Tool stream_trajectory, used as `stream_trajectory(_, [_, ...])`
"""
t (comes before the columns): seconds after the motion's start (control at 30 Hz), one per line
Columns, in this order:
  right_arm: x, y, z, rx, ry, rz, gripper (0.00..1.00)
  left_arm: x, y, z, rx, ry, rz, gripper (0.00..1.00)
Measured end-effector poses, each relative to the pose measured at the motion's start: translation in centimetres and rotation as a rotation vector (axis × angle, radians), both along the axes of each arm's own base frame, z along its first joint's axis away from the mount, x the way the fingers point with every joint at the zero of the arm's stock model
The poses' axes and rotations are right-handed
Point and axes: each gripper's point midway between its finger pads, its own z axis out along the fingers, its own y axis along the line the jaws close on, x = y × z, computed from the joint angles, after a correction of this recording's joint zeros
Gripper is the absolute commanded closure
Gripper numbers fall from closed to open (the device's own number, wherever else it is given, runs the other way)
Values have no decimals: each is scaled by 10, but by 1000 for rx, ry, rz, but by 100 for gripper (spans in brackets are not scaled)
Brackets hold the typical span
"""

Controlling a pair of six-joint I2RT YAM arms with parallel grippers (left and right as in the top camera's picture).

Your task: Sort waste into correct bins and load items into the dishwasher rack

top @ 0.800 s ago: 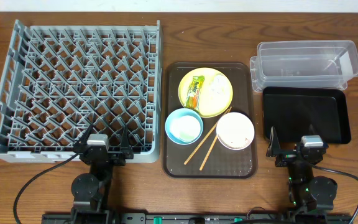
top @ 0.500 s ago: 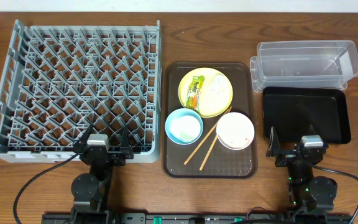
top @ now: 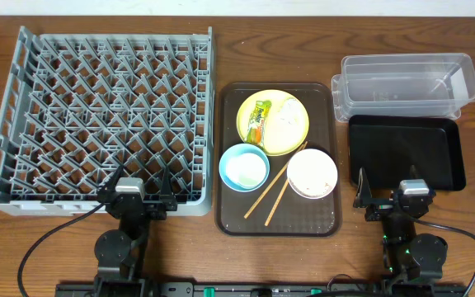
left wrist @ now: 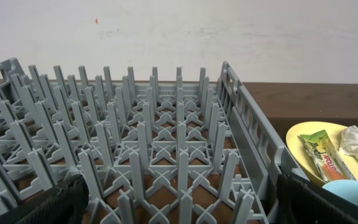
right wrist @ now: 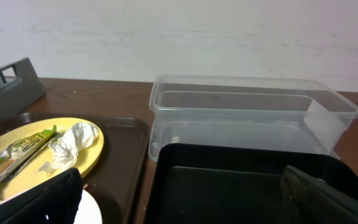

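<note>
The grey dishwasher rack (top: 97,115) fills the left side and holds nothing. On the yellow plate (top: 299,140) lie the yellow-green wrapper (top: 259,121) and the crumpled white piece (top: 286,115). In front of the plate stand the light blue bowl (top: 244,167) and the white-pink bowl (top: 312,173), with the chopsticks (top: 275,191) between them. The clear tub (top: 406,82) and the black tray (top: 406,153) sit at the right. My left gripper (top: 138,188) is open at the rack's near edge (left wrist: 154,143). My right gripper (top: 390,191) is open over the black tray's near edge (right wrist: 229,180). I see no cup or rice scraps.
The dishes stand on a dark brown serving tray (top: 221,165) between the rack and the bins. The clear tub (right wrist: 247,118) touches the black tray's far edge. The wrapper (left wrist: 322,155) and the plate (right wrist: 17,134) also show in the wrist views.
</note>
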Motion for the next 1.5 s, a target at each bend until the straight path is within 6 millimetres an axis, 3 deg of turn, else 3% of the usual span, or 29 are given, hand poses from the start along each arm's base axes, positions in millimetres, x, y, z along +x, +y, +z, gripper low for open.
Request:
stream_trajectory(1.07, [0, 0, 0, 45, 2, -3, 1, -1, 0, 1, 0, 7, 0, 2])
stream_trajectory(1.23, [0, 0, 0, 83, 14, -6, 1, -1, 0, -12, -2, 91, 1, 2])
stream_trajectory(1.37, [2, 0, 9, 104, 36, -8, 1, -2, 0, -20, -17, 203, 6, 2])
stream_trajectory(1.5, [9, 4, 28, 115, 78, 14, 1, 1, 0, -4, -22, 283, 9, 2])
